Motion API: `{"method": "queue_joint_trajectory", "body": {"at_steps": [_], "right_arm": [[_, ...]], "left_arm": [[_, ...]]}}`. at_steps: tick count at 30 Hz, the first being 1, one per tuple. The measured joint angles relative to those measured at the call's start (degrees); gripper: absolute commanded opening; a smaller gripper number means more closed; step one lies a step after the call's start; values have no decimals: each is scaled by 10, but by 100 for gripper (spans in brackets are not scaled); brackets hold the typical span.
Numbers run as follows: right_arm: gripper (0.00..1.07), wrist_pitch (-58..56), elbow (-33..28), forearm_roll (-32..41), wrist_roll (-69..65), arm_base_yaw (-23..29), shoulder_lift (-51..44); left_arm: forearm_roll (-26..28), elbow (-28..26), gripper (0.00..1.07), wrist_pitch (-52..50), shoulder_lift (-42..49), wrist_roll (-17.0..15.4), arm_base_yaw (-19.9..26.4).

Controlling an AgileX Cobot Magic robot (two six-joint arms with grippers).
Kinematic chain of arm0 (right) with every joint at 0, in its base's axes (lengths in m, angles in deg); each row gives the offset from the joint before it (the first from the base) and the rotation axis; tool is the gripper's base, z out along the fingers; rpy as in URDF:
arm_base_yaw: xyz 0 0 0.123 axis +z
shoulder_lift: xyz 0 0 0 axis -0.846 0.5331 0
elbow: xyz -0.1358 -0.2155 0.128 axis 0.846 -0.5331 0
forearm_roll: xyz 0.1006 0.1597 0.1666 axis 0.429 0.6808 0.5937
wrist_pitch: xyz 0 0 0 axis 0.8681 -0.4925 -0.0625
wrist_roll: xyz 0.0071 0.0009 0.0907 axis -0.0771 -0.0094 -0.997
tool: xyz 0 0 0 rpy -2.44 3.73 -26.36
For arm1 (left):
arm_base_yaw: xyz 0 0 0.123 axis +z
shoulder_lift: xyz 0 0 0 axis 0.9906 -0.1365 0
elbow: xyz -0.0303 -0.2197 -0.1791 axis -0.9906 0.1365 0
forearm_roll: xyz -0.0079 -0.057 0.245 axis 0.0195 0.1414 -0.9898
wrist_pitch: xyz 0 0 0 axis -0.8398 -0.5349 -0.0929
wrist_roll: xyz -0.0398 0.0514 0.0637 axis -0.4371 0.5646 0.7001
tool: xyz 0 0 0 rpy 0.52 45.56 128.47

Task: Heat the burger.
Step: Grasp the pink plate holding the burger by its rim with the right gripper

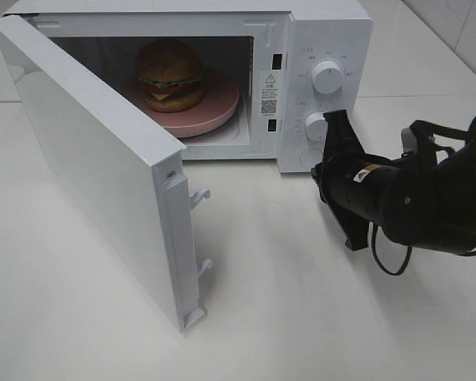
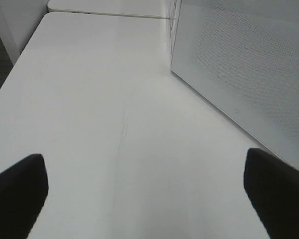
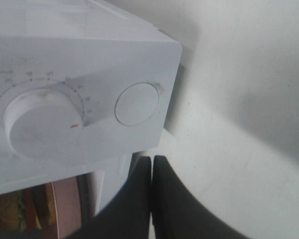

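The burger point(image 1: 170, 75) sits on a round pink plate point(image 1: 219, 111) inside the open white microwave point(image 1: 333, 40); a sliver of the burger point(image 3: 10, 214) also shows in the right wrist view. My right gripper point(image 1: 334, 119) is shut and empty, its tips point(image 3: 152, 162) close in front of the microwave's lower right corner, beside the lower knob point(image 1: 316, 123) and just short of the round button point(image 3: 137, 103). My left gripper point(image 2: 144, 164) is open over bare table, outside the swung-out door point(image 2: 239, 64). It is out of the exterior high view.
The microwave door point(image 1: 95, 159) stands wide open toward the front left, its latch hooks point(image 1: 200, 194) pointing right. An upper knob point(image 1: 327, 76) sits above the lower one. The white table point(image 1: 285, 302) spreads in front. A cable loops under the right arm point(image 1: 393, 262).
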Motion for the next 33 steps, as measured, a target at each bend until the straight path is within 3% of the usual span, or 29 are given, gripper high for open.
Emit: {"method": "queue_joint_trajectory", "body": {"at_steps": [12,18,20,29,33], "right_arm": [[0,-268,-9,-15,364,-1,-142],[0,-370,3,-23,461,-1,-171],[0,-473,40,-66,520,-1,-179],[1,-642,117,-166,610,-1,-180],[2,-757,173,-222,745,-1,-180]], "left_arm": [[0,0,101,0,0,0,0],[0,0,101,0,0,0,0],[0,0,101,0,0,0,0],[0,0,101,0,0,0,0],[0,0,101,0,0,0,0]]}}
